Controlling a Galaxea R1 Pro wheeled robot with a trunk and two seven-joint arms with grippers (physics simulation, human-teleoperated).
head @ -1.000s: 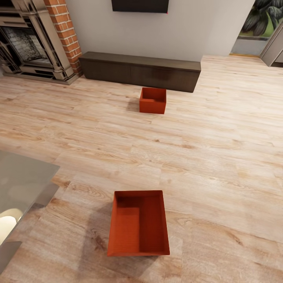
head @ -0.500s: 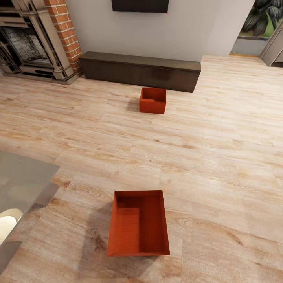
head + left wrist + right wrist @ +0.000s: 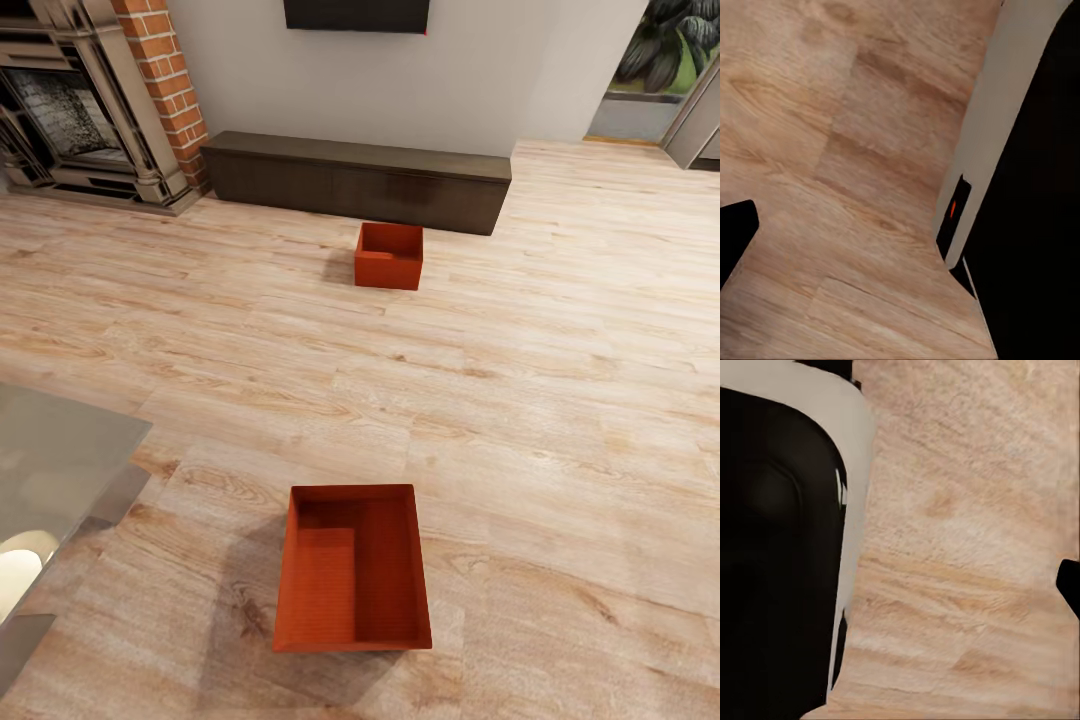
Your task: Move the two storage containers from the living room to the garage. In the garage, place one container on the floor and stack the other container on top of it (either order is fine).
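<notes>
On the light wood plank floor (image 3: 560, 400) of the living room, two orange-red open-top rectangular storage containers sat well apart from each other. The nearer container (image 3: 352, 568) lay close in front of the robot, upright with its opening facing up, casting a soft shadow to its left on the planks. The farther container (image 3: 389, 255) stood near the long low dark wooden bench (image 3: 357, 180) that ran along the pale grey wall, just in front of it but not touching. A red brick fireplace (image 3: 100, 100) with a pale stone surround occupied the far left corner, and the lower edge of a black wall TV (image 3: 356, 14) hung above the bench. A grey glossy surface (image 3: 55, 470) jutted in at the near left. The wrist cameras looked down at bare planks beside the robot's dark and pale body panels (image 3: 1020, 187), with a small dark fingertip (image 3: 735, 232) at one edge; I could not tell whether either gripper was apart or together.
</notes>
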